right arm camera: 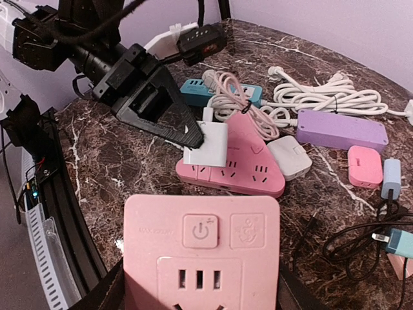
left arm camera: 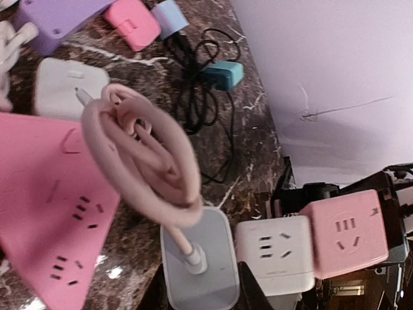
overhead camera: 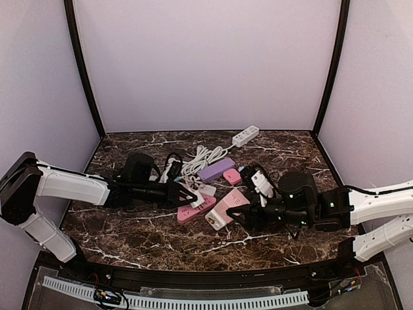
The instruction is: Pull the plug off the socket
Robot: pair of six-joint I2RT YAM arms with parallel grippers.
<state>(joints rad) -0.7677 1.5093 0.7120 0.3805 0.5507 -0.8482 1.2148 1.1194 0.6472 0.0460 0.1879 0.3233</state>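
Observation:
My left gripper is shut on a flat white plug that trails a coiled pink cable. The plug is close to the pink triangular socket. In the left wrist view, dark table shows between plug and socket. Its prongs are hidden, so I cannot tell if they are in the slots. My right gripper is shut on a pink and white cube socket, just right of the plug.
A purple power strip, a small pink adapter, a white square adapter and a coiled white cable lie behind the sockets. A white power strip is at the back. Black cables and a teal adapter lie right of centre.

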